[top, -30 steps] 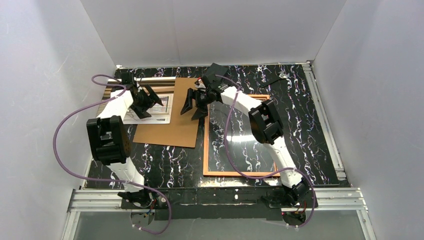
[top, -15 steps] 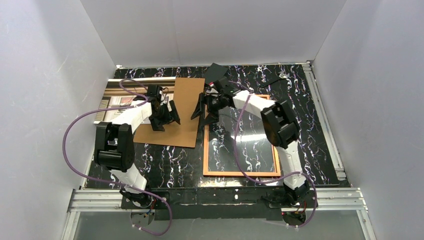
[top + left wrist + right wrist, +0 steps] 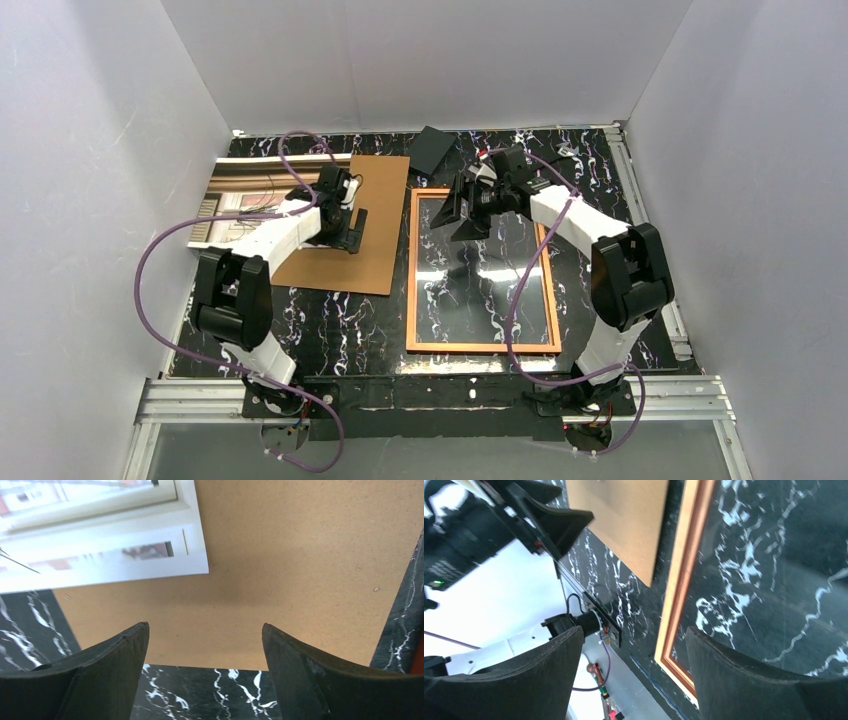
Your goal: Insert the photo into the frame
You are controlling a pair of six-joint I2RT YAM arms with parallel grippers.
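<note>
Top external view puts the large thin paper photo (image 3: 243, 196) of a curtained window at the far left of the black marbled surface (image 3: 330, 330). Its right-hand part lies on the flat brown cardboard board (image 3: 340, 265), well apart from the thin-railed orange rectangular frame (image 3: 410, 290) that lies flat on the right. The left tool (image 3: 349, 229) hovers over the board just beside the photo's corner, its two dark fingers spread wide with nothing between them. The left wrist view confirms this, showing bare cardboard and the print's white border in the gap. The right tool (image 3: 458, 218) hangs over the frame's far left corner, likewise wide apart and empty. Glare inside the frame may be a clear pane, though that is hard to confirm. The likely next step is picking up the photo, and the risks lie there. A flat sheet gives little edge to pinch, so the fingers could crease the paper, push it along the board, or catch the board with it. Carrying it across could also bring the two arms close together or nudge the frame askew.
</note>
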